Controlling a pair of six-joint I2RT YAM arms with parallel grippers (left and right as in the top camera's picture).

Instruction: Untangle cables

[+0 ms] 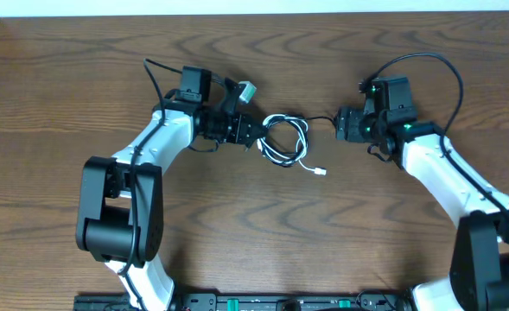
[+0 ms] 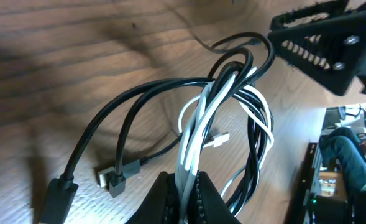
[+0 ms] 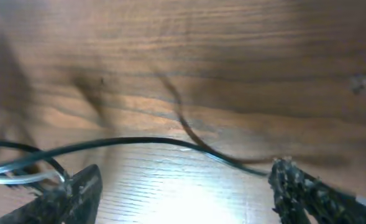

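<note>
Above the brown wood-grain table (image 1: 81, 69), a thin black cable (image 1: 276, 120) and a thin white cable (image 1: 301, 149), each with small plug ends, hang looped together in one tangle at the middle, between the two arms. The left gripper (image 1: 256, 138) is at the left edge of the tangle. The left wrist view shows its dark fingers (image 2: 164, 199) pinched together on a bunch of white and black strands running side by side. In that view black loops (image 2: 139, 93) spread to the left and end in two dark plugs hanging above the wood. The small white plug (image 1: 321, 171) hangs above the table just near and right of the tangle, clear of both grippers. One black strand leads right from the tangle toward the right gripper (image 1: 339, 123), which sits just right of the bundle. In the right wrist view its ridged fingers (image 3: 77, 193) stand wide apart with that black strand (image 3: 139, 143) crossing the gap between them. Whether the strand touches the far fingertip cannot be told.
</note>
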